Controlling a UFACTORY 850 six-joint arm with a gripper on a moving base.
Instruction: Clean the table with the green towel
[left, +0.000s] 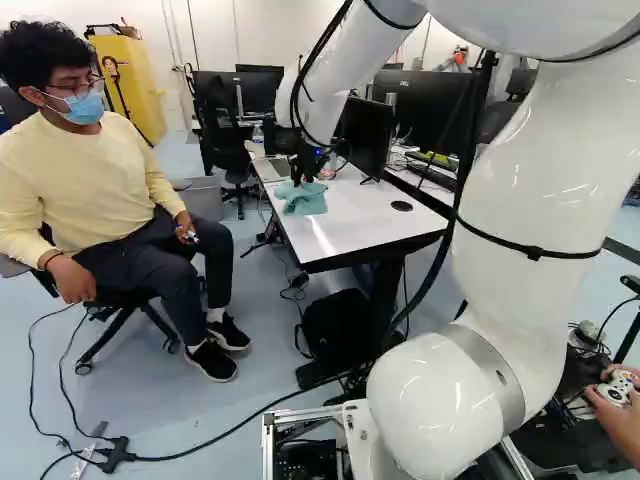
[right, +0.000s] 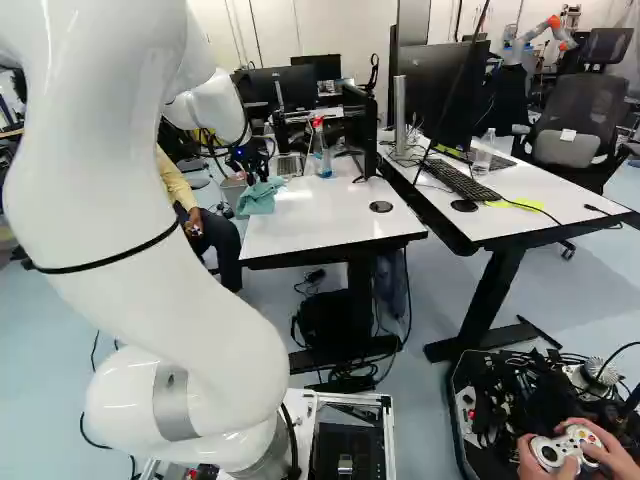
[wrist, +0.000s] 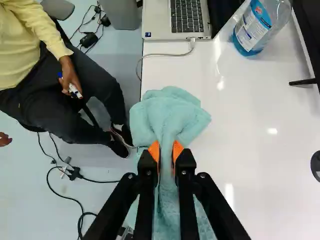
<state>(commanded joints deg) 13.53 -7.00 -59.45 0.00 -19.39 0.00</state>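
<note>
From the left base view, I can see the gripper pointing down over the white table, right above the green towel. The cloth sits bunched at the long edge on the side where a person is sitting, knees close by. Just past it there's an open laptop, and across the tabletop stands a monitor. A black bag is on the floor below the table.

Over in the right base view, the towel shows under the gripper again, part of it drooping at the table's edge. The clear bottle stands beyond it, near the laptop and the monitor. A round black disc is set in the tabletop, well apart from the cloth.

Looking along the wrist view, the gripper has a raised fold of towel pinched between its orange pads, one pressing from each side. The cloth spreads out ahead of the fingers and trails back beneath them, reaching over the table's edge. Ahead, the laptop's thin cable runs between towel and laptop, so that's the nearest clutter on that side; the bottle stands beside the laptop, farther from the person.
</note>
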